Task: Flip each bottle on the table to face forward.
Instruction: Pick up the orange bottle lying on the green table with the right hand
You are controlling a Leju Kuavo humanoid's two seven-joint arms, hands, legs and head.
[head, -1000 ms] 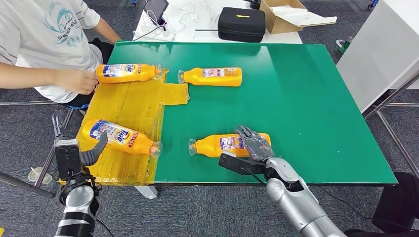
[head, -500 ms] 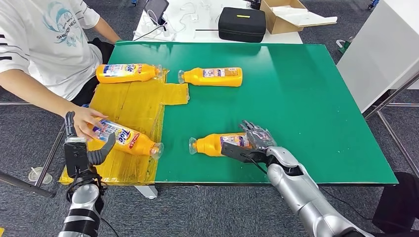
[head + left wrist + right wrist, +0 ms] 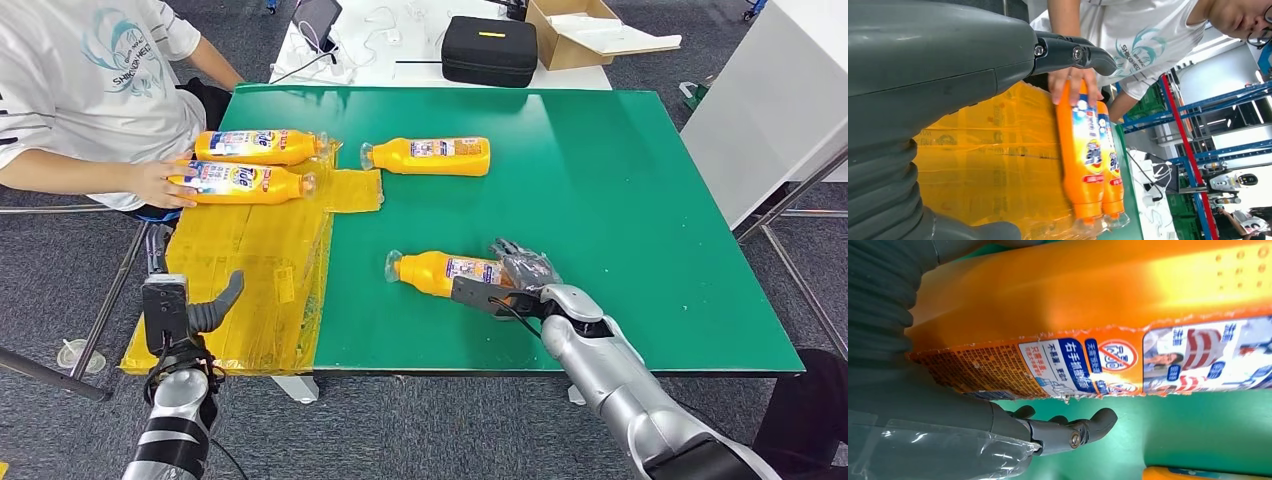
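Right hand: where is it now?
Head view: the right hand is near the green table's front edge, gripping the base of an orange plastic bottle.

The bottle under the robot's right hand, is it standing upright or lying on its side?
Lying on its side. The bottle stretches along the green table, cap end away from the right hand.

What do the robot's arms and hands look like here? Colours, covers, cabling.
Both arms are silver, segmented metal. The right hand has dark grey fingers and a black wrist block with a thin black cable. The left hand has a black boxy wrist block, grey thumb and grey ribbed cover.
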